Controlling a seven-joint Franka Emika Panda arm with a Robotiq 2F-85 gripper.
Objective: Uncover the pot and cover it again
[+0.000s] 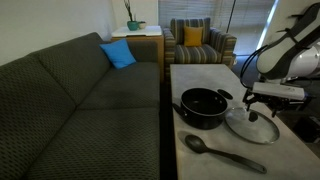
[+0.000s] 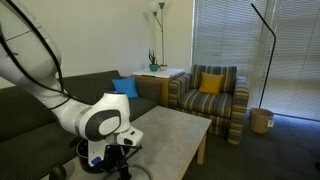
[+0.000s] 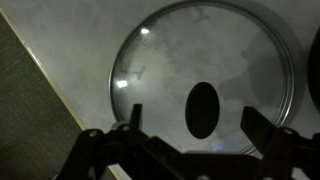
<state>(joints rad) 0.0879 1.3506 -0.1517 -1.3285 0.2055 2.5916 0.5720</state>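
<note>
The wide black pot (image 1: 203,107) stands uncovered on the pale table (image 1: 205,75), its inside showing. Its round glass lid (image 1: 252,127) lies flat on the table right beside it. My gripper (image 1: 257,106) hangs just above the lid. In the wrist view the lid (image 3: 230,50) fills the frame, with its black oval knob (image 3: 203,108) between my two fingers. The gripper (image 3: 196,120) is open and holds nothing. In an exterior view my arm (image 2: 95,122) hides the pot and lid.
A long black spoon (image 1: 222,153) lies on the table in front of the pot. A dark grey sofa (image 1: 70,95) with a blue cushion (image 1: 118,54) runs along one table side. A striped armchair (image 1: 199,44) stands beyond the far end.
</note>
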